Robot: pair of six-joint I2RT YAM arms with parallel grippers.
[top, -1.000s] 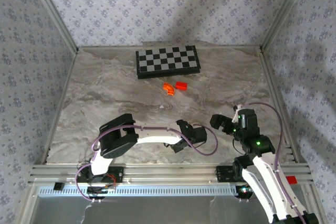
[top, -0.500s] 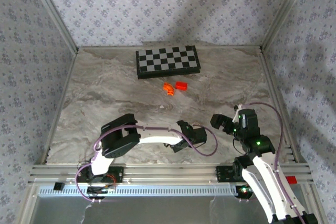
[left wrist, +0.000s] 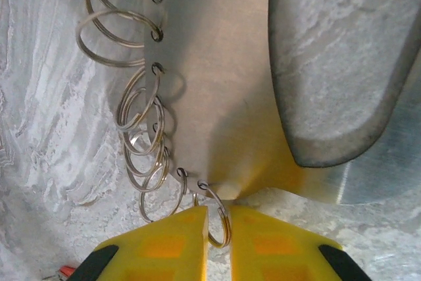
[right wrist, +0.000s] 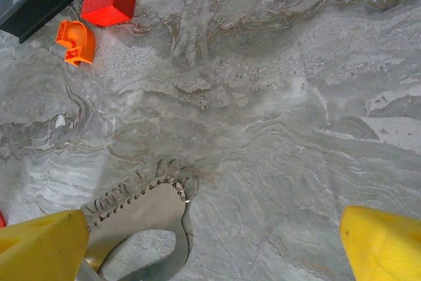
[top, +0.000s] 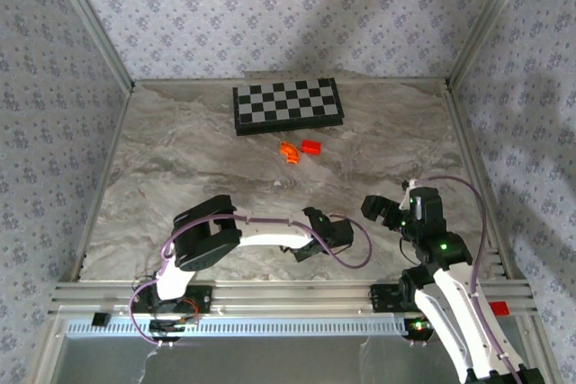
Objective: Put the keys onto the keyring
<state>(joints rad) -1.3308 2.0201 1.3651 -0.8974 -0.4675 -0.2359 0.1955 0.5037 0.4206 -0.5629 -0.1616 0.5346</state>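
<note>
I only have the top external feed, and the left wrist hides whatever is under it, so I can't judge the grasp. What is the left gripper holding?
Observer: In the left wrist view, the left gripper is pinched on one split ring. That ring is the end one in a row threaded through holes along the edge of a flat metal plate.
Operator: And the right gripper, is it open or shut?
Observer: The right gripper is open wide. In the right wrist view its yellow fingers sit at the two bottom corners, with the ringed plate showing between them.
</note>
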